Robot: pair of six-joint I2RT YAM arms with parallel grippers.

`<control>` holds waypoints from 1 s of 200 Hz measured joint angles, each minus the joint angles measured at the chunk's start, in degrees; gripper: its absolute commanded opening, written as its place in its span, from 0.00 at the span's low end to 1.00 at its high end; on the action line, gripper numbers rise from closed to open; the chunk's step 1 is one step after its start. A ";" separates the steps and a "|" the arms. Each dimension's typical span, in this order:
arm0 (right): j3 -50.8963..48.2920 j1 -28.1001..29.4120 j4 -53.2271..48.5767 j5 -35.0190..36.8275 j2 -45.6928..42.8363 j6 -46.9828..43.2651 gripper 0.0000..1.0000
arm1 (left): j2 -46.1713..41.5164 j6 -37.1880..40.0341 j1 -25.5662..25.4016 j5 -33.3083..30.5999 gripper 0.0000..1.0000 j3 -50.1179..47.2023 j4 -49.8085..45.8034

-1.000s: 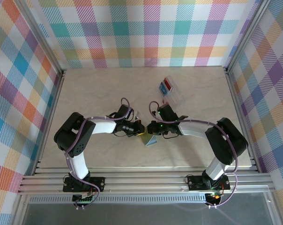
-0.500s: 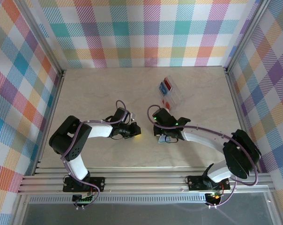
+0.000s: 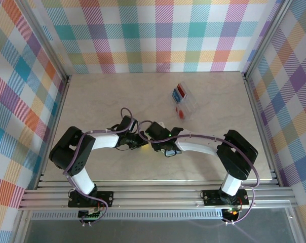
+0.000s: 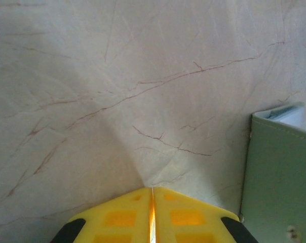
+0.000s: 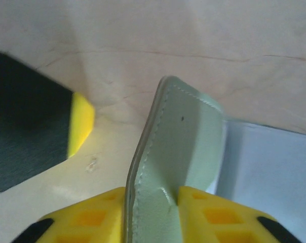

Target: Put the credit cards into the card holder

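From above: clear rack (image 3: 184, 101) toward the table's (image 3: 92, 101) back right corner, holding red and blue credit cards (image 3: 180, 91). Left wrist: left gripper (image 4: 152, 196) pressed together on nothing, card holder (image 4: 277, 177) just beside it. Right wrist: right gripper (image 5: 152, 197) opening around card holder's green flap, mid-table.

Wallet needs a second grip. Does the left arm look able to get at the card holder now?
Probably yes: the card holder stands just beside the shut left end effector, bare table between.

place: robot test booth | cues: plaid walls (image 3: 143, 35), aluminium rails (image 3: 153, 195), marbled table (image 3: 102, 96)
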 measured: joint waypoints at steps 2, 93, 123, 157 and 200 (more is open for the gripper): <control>-0.02 0.00 0.20 -0.46 0.02 -0.31 0.39 | 0.00 0.00 0.00 -0.04 0.11 0.00 -0.04; -6.58 -5.33 11.23 -20.83 1.44 -1.62 0.70 | -2.86 0.02 3.96 -0.72 0.09 -1.84 -2.27; -8.39 -7.23 15.87 -26.38 1.42 -1.46 0.64 | -4.50 0.07 4.20 -1.29 0.04 -2.75 -2.95; -11.45 -9.70 21.05 -31.39 1.42 -0.07 0.41 | -8.39 0.09 3.37 -0.87 0.00 -3.54 -2.29; -14.21 -10.51 24.61 -35.36 1.44 1.75 0.19 | -9.05 0.26 -0.33 -0.37 0.00 -2.82 0.22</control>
